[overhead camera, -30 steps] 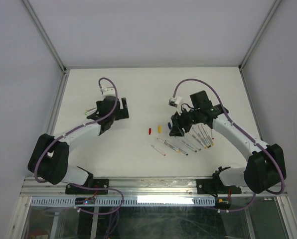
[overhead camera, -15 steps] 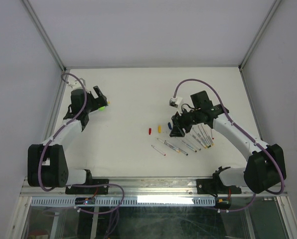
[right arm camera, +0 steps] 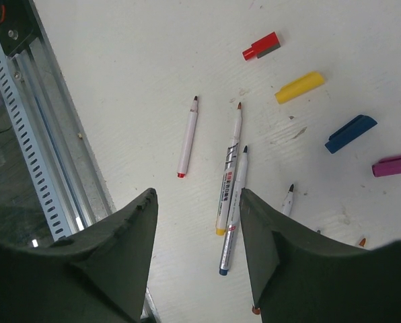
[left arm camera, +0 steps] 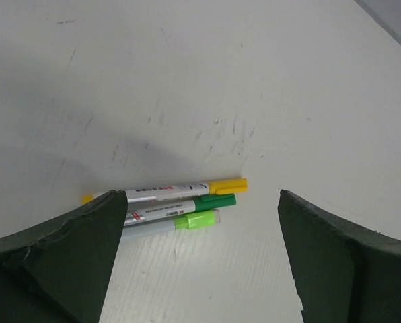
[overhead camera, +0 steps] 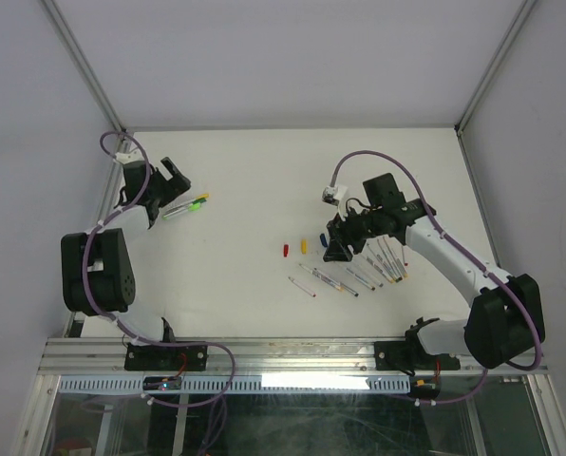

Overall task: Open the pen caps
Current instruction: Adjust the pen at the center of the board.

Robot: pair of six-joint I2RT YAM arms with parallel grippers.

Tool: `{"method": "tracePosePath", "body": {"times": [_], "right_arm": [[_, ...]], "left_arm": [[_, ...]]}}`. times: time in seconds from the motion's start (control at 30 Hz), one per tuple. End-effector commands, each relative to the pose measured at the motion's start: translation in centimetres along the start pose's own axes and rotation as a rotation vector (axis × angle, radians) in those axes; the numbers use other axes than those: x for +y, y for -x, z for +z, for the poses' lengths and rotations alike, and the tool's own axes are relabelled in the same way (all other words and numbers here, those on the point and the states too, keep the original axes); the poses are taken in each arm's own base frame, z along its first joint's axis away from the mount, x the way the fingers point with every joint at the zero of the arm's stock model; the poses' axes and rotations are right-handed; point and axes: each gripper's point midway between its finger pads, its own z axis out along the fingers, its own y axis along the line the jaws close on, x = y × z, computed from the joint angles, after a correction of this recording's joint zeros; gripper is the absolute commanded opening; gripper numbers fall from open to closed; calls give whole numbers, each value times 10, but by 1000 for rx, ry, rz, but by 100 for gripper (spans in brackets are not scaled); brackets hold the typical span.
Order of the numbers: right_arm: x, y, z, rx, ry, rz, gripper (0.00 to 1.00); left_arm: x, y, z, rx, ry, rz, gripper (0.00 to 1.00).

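We note L gripper (overhead camera: 171, 198) spread wide, empty, above 3 capped pens (left arm camera: 167, 205), far left of red cap (right arm camera: 261, 46). R gripper (right arm camera: 197, 198) part-spread, empty, right of red cap; yellow cap (right arm camera: 299, 87), blue cap (right arm camera: 350, 133), uncapped pens (right arm camera: 229, 178) lie near it.

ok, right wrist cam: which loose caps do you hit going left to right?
red cap → yellow cap → blue cap → purple cap, which is cut off by the right edge of the picture.
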Motion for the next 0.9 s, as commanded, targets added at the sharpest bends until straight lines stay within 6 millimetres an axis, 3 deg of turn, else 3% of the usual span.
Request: {"method": "tracePosePath", "body": {"times": [0.0, 0.1, 0.27, 0.4, 0.87], "right_arm": [[2, 13, -3, -33, 23, -32, 55], [2, 13, -4, -34, 24, -32, 55], [3, 13, -5, -36, 25, -36, 55], [3, 13, -4, -35, 26, -37, 55], [3, 13, -4, -34, 26, -37, 55]], "left_arm": [[-14, 32, 14, -54, -29, 24, 94], [-8, 28, 29, -15, -7, 36, 87], [3, 20, 54, 43, 32, 46, 63], [4, 12, 60, 81, 28, 40, 48], [25, -31, 47, 181, 79, 17, 46]]}}
